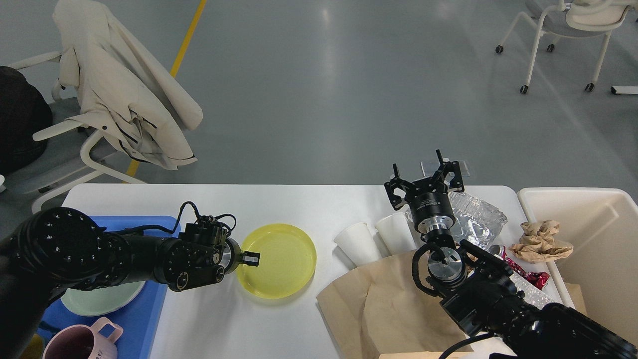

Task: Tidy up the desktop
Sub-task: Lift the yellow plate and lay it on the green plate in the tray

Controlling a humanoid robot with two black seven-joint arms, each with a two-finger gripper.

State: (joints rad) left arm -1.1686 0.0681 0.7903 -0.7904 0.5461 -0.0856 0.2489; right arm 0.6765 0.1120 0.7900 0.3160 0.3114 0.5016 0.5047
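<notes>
The white desktop [309, 204] holds a round yellow plate [281, 259] near its middle. My left gripper [249, 258] reaches in from the left and is shut on the plate's left rim. To the right lie two white paper cups [371, 240], a crushed clear plastic bottle [476, 217], a brown paper bag [384, 309] and a red wrapper [523, 274]. My right gripper [424, 180] stands open above the desktop's far edge, just left of the bottle, with nothing between its fingers.
A blue tray [144, 309] at the left holds a pale green plate [94, 299] and a pink mug [82, 344]. A cream bin [598, 239] at the right holds crumpled brown paper [541, 239]. Chairs stand on the floor behind, one draped with a coat [119, 85].
</notes>
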